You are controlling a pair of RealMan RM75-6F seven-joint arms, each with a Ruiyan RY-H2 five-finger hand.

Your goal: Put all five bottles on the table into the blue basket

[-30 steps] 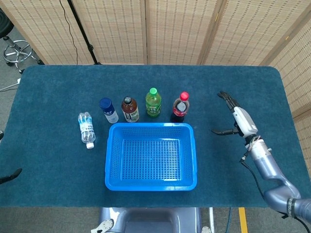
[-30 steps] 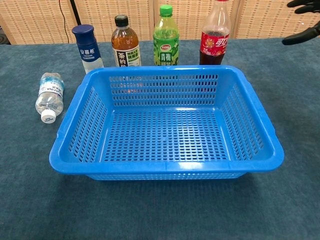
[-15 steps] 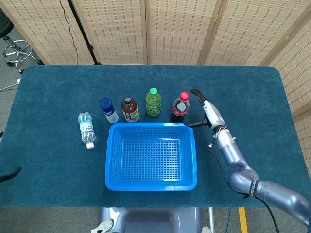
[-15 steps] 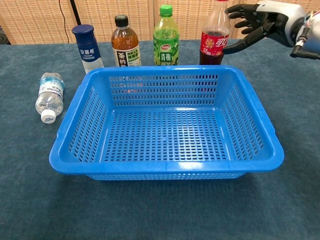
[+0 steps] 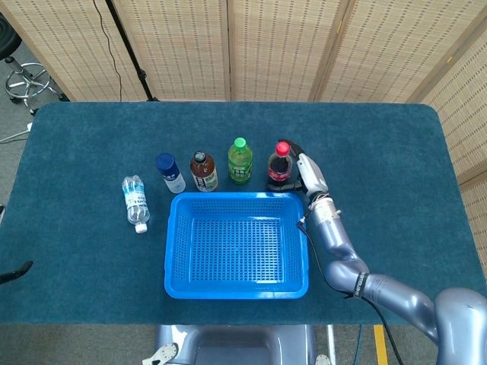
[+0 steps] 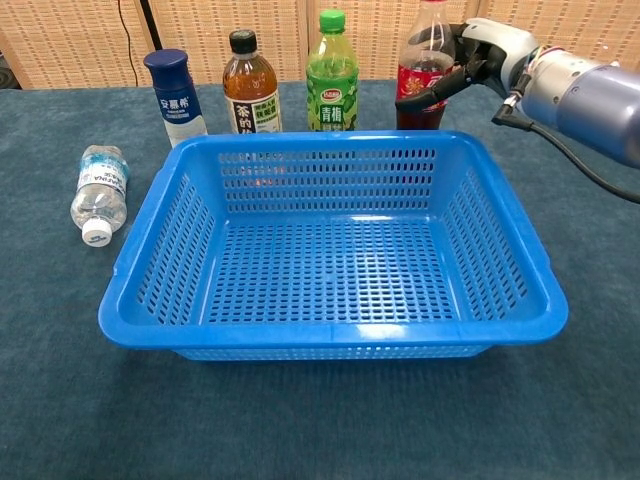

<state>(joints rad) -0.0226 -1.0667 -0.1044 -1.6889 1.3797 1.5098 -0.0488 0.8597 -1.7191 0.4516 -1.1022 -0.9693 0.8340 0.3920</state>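
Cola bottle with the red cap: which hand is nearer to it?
Right. The right hand wraps its fingers around the cola bottle; the left hand is out of both views.

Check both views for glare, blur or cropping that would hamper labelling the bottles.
Head view: even light, soft shadows, all sharp; the right hand partly hides the cola bottle. Chest view: sharp, with a glossy highlight on the blue basket front rim; the cola bottle's cap is cut off by the top edge.
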